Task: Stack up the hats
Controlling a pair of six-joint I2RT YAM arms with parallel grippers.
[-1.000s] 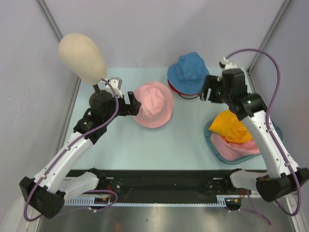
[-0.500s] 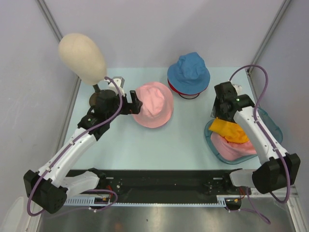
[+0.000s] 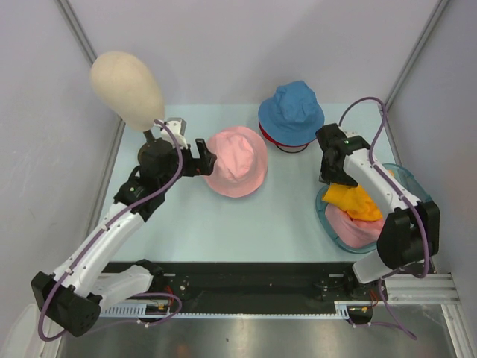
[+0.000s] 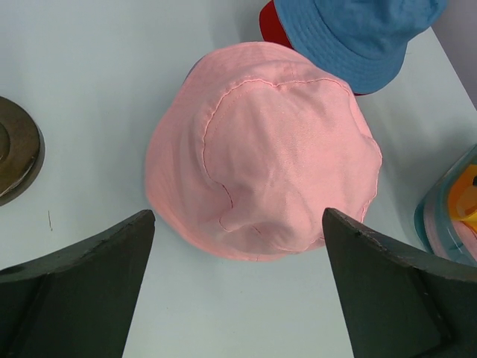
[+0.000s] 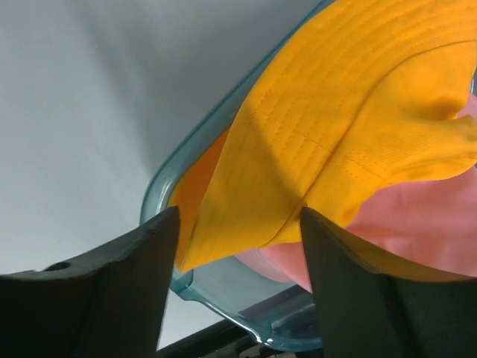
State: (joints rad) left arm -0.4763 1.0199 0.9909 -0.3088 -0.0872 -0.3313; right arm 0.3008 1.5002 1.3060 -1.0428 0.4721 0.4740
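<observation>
A pink hat [image 3: 235,162] [image 4: 261,156] lies crown up in the middle of the table. My left gripper [image 3: 203,158] [image 4: 238,298] is open just left of its brim, holding nothing. At the back a blue hat [image 3: 291,110] [image 4: 365,33] sits on a red hat [image 3: 287,146] [image 4: 270,15]. An orange hat [image 3: 359,200] [image 5: 343,127] lies crumpled on another pink hat [image 3: 359,228] [image 5: 417,224] in the teal tray. My right gripper [image 3: 331,177] [image 5: 238,283] is open at the tray's left edge, its fingers either side of the orange brim.
The teal tray [image 3: 326,218] [image 5: 168,186] sits at the right near the front edge. A beige mannequin head [image 3: 125,88] stands on a dark round base [image 4: 15,156] at the back left, close behind my left arm. Grey walls enclose three sides.
My right arm swung from beside the blue hat down to the tray's left edge, over the orange hat. The left gripper stayed by the pink hat with a small shift.
</observation>
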